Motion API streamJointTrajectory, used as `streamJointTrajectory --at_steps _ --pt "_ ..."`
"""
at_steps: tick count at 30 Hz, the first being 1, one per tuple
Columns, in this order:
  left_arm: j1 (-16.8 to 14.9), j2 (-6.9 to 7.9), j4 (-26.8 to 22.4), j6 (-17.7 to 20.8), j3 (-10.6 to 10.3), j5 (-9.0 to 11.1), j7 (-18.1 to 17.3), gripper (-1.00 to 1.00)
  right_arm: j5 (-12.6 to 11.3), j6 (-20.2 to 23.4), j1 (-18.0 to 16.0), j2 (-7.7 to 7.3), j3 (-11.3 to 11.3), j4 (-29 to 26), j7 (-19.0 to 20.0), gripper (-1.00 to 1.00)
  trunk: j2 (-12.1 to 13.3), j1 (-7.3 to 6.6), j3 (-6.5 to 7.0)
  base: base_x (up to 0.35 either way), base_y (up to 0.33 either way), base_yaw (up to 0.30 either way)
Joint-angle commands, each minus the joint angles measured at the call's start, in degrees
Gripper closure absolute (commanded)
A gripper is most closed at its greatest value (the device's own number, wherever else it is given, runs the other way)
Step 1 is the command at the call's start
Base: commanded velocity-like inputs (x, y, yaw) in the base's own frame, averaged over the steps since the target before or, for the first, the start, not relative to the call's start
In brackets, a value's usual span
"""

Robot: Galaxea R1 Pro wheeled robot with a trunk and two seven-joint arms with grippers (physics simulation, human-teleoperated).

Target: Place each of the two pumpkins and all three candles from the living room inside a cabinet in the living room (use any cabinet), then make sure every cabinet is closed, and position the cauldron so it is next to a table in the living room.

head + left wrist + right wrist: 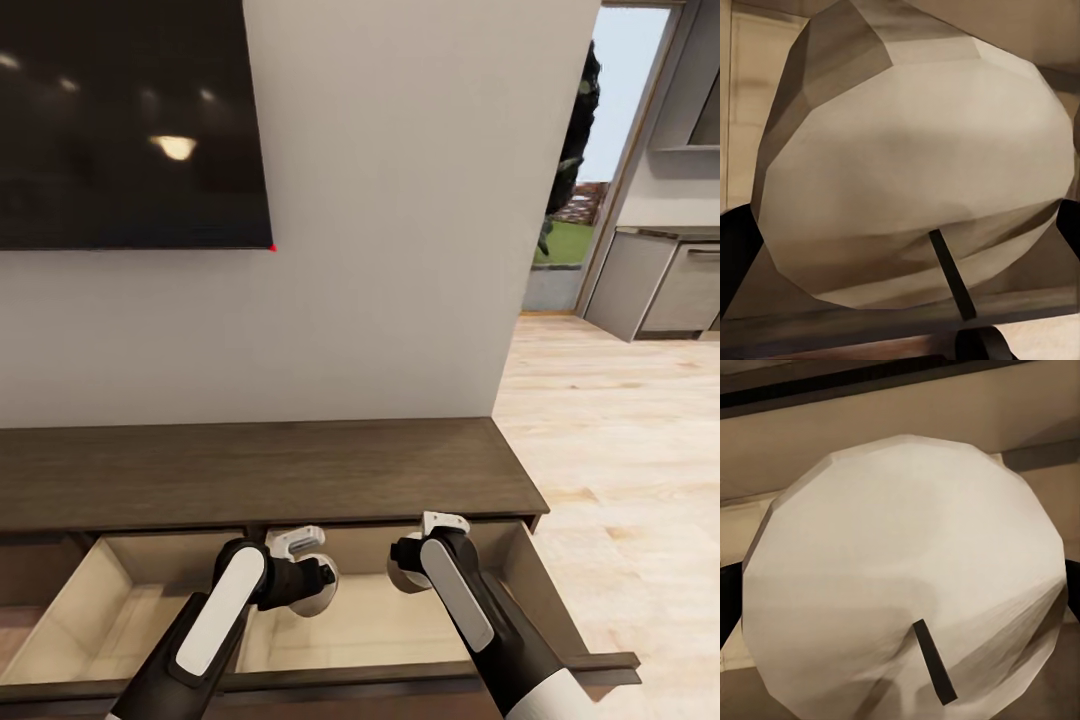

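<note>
Both arms reach into the open drawers of the long dark-wood cabinet point(260, 470): the left gripper point(318, 585) clamps one pale candle point(915, 180), the right gripper point(405, 570) another point(907, 577). Neither is released yet; the drawers remain to be closed.

A dark wall-mounted screen point(130, 120) hangs above the jaws, pale wood floor point(620, 420) spreads beyond the right jaws, and grey kitchen units point(665, 285) stand farther off.

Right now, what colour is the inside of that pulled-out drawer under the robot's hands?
Pale beige, against the cabinet's dark-brown wood. The drawer interior shows best in the head view.
</note>
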Motion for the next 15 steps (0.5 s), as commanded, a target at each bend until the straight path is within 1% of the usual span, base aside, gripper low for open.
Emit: streamJointTrajectory --at_steps 1,3,7,13,15 --pt "0.0 0.0 -0.1 0.1 0.0 0.5 0.6 1.0 -0.5 0.1 -0.1 -0.01 0.1 -0.1 -0.6 1.0 0.0 -0.01 -0.06 0.02 -0.01 0.0" --pt "0.0 0.0 -0.1 0.1 0.0 0.5 0.6 1.0 -0.5 0.1 -0.1 -0.01 0.1 -0.1 -0.6 1.0 0.0 -0.01 -0.06 0.093 -0.005 0.0" --pt "0.0 0.0 -0.1 0.1 0.0 0.6 0.6 1.0 -0.5 0.1 -0.1 -0.01 0.1 -0.1 -0.6 1.0 0.0 -0.01 -0.06 0.177 -0.014 0.0" --pt "0.0 0.0 -0.3 0.1 0.0 0.6 0.6 1.0 -0.5 0.1 -0.1 -0.01 0.1 -0.1 -0.5 1.0 0.0 -0.01 -0.06 0.024 -0.003 0.0" --pt "0.0 0.0 -0.2 0.1 0.0 0.5 0.6 1.0 -0.5 0.1 -0.1 -0.01 0.1 0.0 -0.5 1.0 -0.8 0.43 -0.42 0.003 0.0 0.0"
